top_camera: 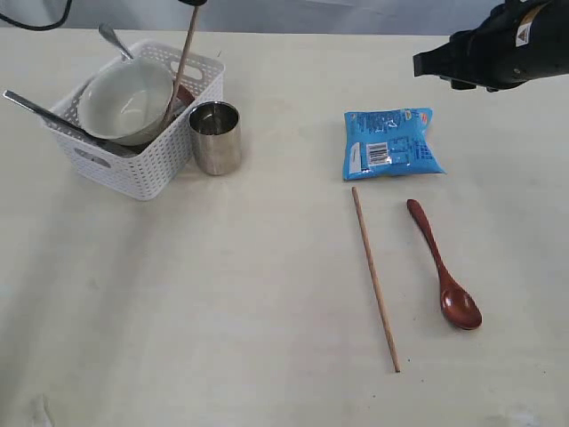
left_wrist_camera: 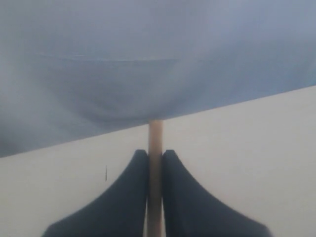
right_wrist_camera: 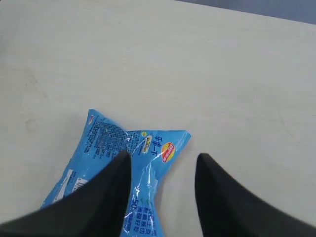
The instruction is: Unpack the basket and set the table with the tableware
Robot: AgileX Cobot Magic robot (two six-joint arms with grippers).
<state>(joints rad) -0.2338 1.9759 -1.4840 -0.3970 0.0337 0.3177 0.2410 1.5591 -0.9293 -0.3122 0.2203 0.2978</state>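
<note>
The white lattice basket (top_camera: 147, 169) stands at the table's (top_camera: 222, 302) back left. It holds a cream bowl (top_camera: 124, 102) and two steel utensil handles (top_camera: 36, 108) (top_camera: 114, 40). A wooden chopstick (top_camera: 182, 62) leans up out of the basket, and my left gripper (left_wrist_camera: 155, 153) is shut on its upper part at the top edge of the exterior view. A steel cup (top_camera: 215, 136) stands on the table against the basket. Another chopstick (top_camera: 374, 277) and a reddish-brown spoon (top_camera: 442, 265) lie on the table at the right. My right gripper (right_wrist_camera: 163, 158) hangs open and empty at the back right.
A blue snack packet (top_camera: 391, 142) lies flat just behind the loose chopstick and spoon, under my right gripper (top_camera: 436, 62). The same packet (right_wrist_camera: 123, 148) shows partly behind one finger in the right wrist view.
</note>
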